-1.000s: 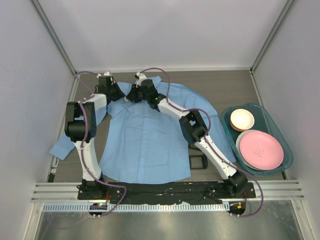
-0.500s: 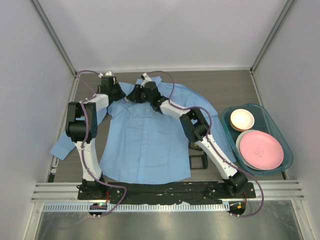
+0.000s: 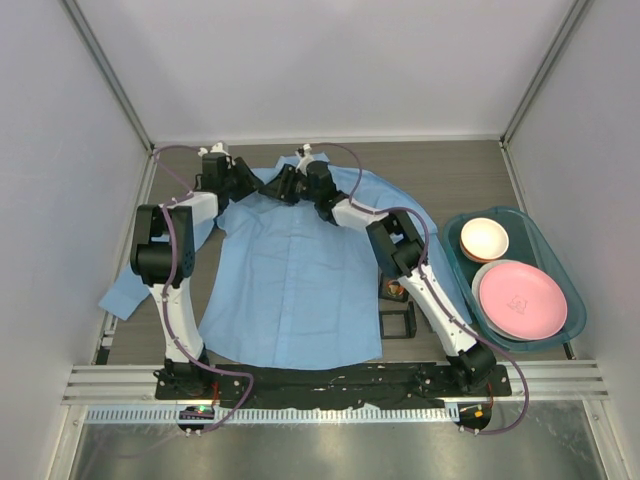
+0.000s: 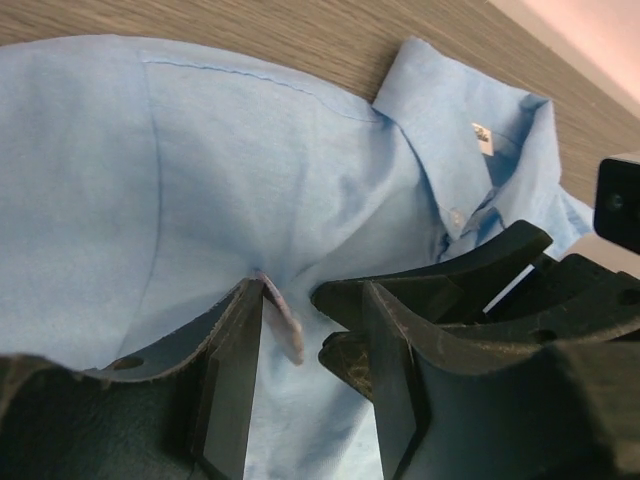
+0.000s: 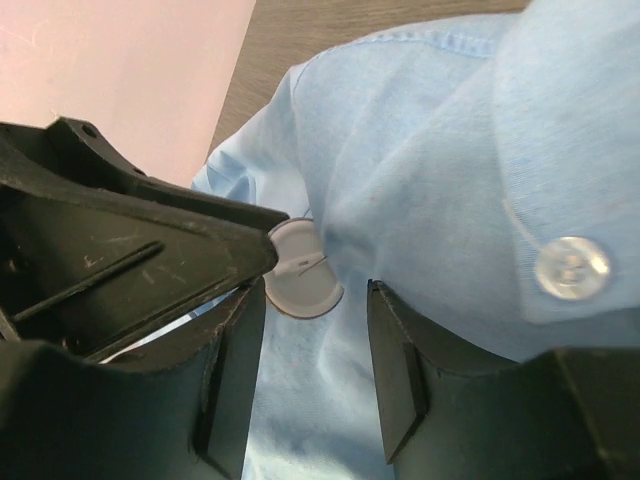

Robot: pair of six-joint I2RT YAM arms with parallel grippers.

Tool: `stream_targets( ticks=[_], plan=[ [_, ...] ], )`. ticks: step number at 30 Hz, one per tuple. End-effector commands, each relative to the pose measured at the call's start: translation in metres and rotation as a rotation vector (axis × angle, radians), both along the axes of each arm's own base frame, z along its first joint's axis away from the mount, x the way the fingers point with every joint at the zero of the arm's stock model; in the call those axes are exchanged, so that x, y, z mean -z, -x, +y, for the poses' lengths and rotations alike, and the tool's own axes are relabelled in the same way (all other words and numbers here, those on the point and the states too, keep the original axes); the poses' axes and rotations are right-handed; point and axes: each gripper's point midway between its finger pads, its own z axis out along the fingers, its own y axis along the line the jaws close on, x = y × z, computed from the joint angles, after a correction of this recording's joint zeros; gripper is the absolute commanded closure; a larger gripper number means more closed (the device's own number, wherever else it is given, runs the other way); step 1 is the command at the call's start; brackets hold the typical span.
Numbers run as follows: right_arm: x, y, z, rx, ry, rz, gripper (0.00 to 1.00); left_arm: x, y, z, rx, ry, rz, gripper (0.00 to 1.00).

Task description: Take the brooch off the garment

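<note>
Sitting against smooth blue shirt (image 5: 420, 190), round, perhaps plastic brooch (image 5: 300, 270).

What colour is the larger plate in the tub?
Pink; the plate shows best in the top view.

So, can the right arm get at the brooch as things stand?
Probably yes: the brooch lies on the garment between the open fingers of the right gripper; only the left gripper crowds one side.

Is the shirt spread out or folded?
Spread out: the shirt lies front up across the table, one sleeve stretched toward the left edge.
</note>
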Motion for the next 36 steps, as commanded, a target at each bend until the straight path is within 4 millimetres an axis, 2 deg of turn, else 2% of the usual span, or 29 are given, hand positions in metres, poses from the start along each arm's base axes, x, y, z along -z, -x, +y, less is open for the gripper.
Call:
stream_targets(
  ticks=[1,7,8,10,13,14,16,17,18,19,20,22,26,28,29,36],
  plan=[
    [-0.047,-0.017,-0.018,0.015,-0.109,-0.040,0.49,-0.034,0.001,-0.019,0.060,0.076,-0.074,0.52],
    [-0.048,-0.023,-0.026,0.029,-0.132,-0.024,0.49,-0.036,-0.002,-0.031,0.088,0.154,-0.094,0.50],
    [-0.046,-0.022,-0.028,0.027,-0.131,-0.022,0.49,-0.033,-0.002,-0.034,0.095,0.172,-0.088,0.50],
    [-0.056,-0.021,-0.028,0.021,-0.146,-0.050,0.49,-0.032,-0.004,-0.036,0.101,0.186,-0.094,0.50],
    [-0.052,-0.018,-0.026,0.000,-0.129,-0.060,0.50,-0.025,-0.006,-0.037,0.101,0.197,-0.086,0.50],
    [-0.057,-0.019,-0.024,-0.007,-0.123,-0.081,0.51,-0.022,-0.004,-0.036,0.096,0.193,-0.084,0.50],
    [-0.047,-0.016,-0.019,-0.018,-0.094,-0.073,0.60,-0.034,-0.005,-0.030,0.079,0.185,-0.120,0.50],
    [-0.046,-0.011,-0.012,-0.024,-0.086,-0.083,0.61,-0.033,-0.001,-0.027,0.069,0.175,-0.120,0.50],
    [-0.045,-0.009,-0.009,-0.028,-0.070,-0.104,0.62,-0.045,-0.001,-0.020,0.043,0.157,-0.150,0.49],
    [-0.041,-0.007,-0.007,-0.030,-0.052,-0.105,0.62,-0.048,0.000,-0.016,0.031,0.143,-0.162,0.49],
    [-0.042,-0.004,0.000,-0.030,-0.042,-0.116,0.62,-0.044,0.004,-0.008,0.010,0.132,-0.156,0.50],
    [-0.034,-0.001,0.006,-0.030,0.011,-0.142,0.62,-0.050,0.004,0.004,-0.040,0.123,-0.171,0.51],
    [-0.027,-0.006,0.011,-0.001,0.086,-0.184,0.63,-0.032,0.007,0.026,-0.106,0.164,-0.123,0.65],
    [-0.025,-0.007,0.013,0.010,0.105,-0.193,0.63,-0.028,0.007,0.025,-0.112,0.190,-0.127,0.69],
    [-0.027,-0.008,0.014,0.012,0.101,-0.199,0.63,-0.022,0.009,0.044,-0.162,0.213,-0.118,0.71],
    [-0.024,-0.011,0.014,0.028,0.109,-0.196,0.66,-0.005,0.012,0.061,-0.216,0.221,-0.090,0.73]
  ],
)
